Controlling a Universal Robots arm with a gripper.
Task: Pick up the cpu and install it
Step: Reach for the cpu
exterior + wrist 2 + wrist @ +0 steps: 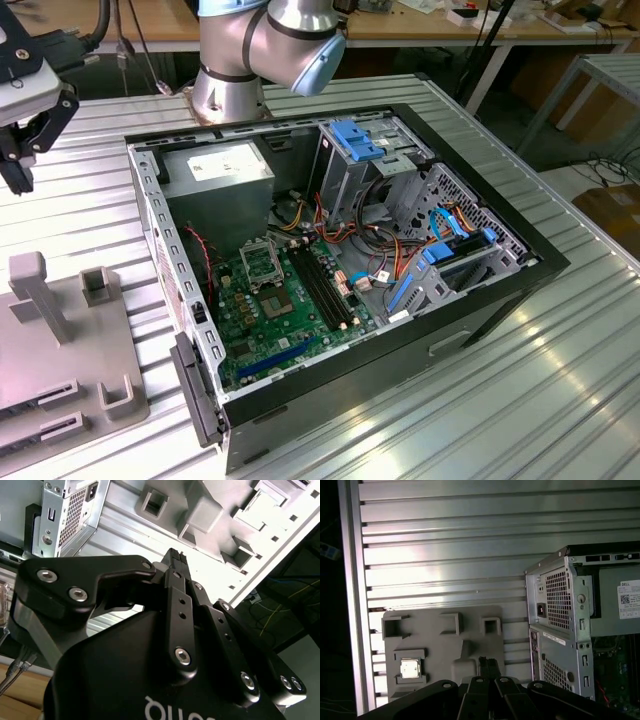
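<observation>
Ribbed metal table (445, 555) | cpu (410, 668) in grey fixture (445, 647) | tool (489, 661) above, seemingly closed

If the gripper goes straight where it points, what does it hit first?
The gripper would probably hit the grey holder plate near its edge on the computer case's side, not the cpu off to one side; depth unclear.

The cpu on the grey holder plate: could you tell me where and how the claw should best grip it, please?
Probably by two opposite edges, coming straight down from above: the cpu lies flat, face up, in a pocket of the grey holder plate, so only its thin sides can be pinched. Raised lips seem to flank two sides; the other two edges look freer.
</observation>
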